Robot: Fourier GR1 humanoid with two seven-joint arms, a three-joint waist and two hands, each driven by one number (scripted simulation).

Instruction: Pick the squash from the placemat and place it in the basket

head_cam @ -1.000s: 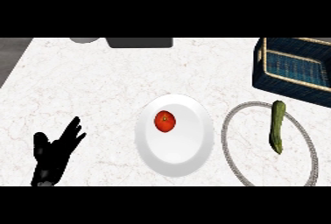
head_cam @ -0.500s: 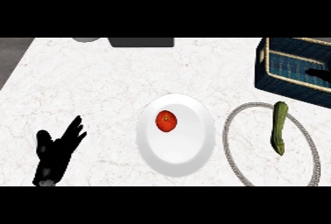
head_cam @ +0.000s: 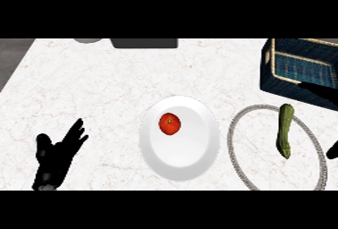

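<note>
— Where's the squash (head_cam: 285, 130)?
— On the placemat (head_cam: 246, 147), long axis upright, top toward the basket (head_cam: 300, 67).
— Right hand (head_cam: 321, 93)?
— Just above-right, apart; finger state unclear.
— Left hand (head_cam: 58, 155)?
— Far left on the desk (head_cam: 99, 89), fingers spread, holding nothing.

The left robot hand (head_cam: 58, 154) rests open at lower left, fingers up.

The squash (head_cam: 285, 130) is lying on my placemat (head_cam: 239, 152); my left hand (head_cam: 58, 157) is resting open, fingers (head_cam: 76, 134) up.

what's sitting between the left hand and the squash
In the head view, a white plate holding a tomato lies between the left hand and squash.
</note>
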